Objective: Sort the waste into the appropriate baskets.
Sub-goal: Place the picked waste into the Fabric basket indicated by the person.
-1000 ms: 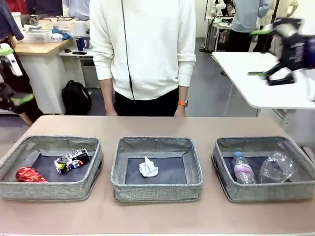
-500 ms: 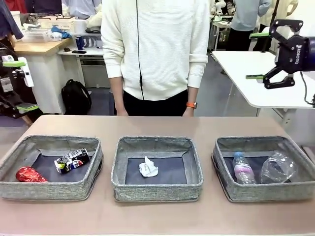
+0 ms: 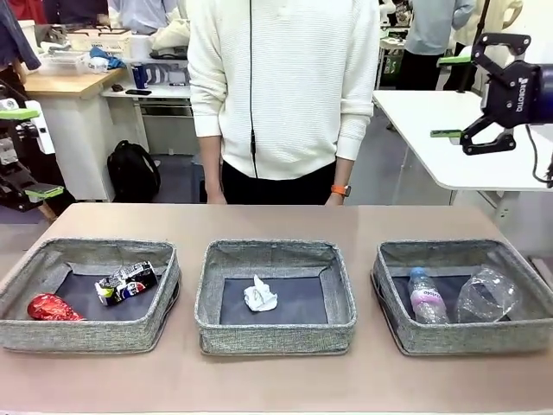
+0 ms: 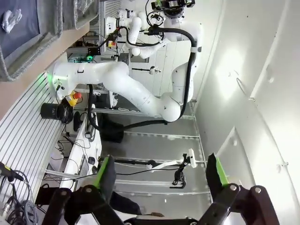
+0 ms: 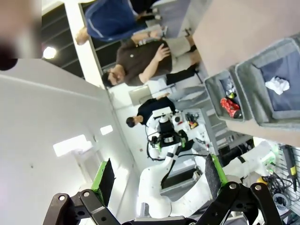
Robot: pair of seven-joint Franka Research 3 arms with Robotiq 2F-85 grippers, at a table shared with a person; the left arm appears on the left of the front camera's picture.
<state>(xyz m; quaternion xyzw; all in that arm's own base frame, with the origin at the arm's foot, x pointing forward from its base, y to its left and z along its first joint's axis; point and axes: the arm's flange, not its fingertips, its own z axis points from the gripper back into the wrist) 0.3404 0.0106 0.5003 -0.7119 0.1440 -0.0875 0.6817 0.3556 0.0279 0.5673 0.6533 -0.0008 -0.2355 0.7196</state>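
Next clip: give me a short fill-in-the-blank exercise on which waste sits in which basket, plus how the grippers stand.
1. The small white paper ball lies alone in the ____ basket.
2. The left basket holds the red can and the dark multicoloured ____.
3. The pink-labelled clear bottle shares the right basket with a clear plastic ____.
4. The right gripper and the left gripper are raised above the table with jaws ____.

Missing words: middle; can; container; open

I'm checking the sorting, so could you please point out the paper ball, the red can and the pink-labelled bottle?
paper ball [image 3: 259,295], front view, middle of the crumpled paper.
red can [image 3: 50,307], front view, middle of its body.
pink-labelled bottle [image 3: 426,301], front view, on the pink label.
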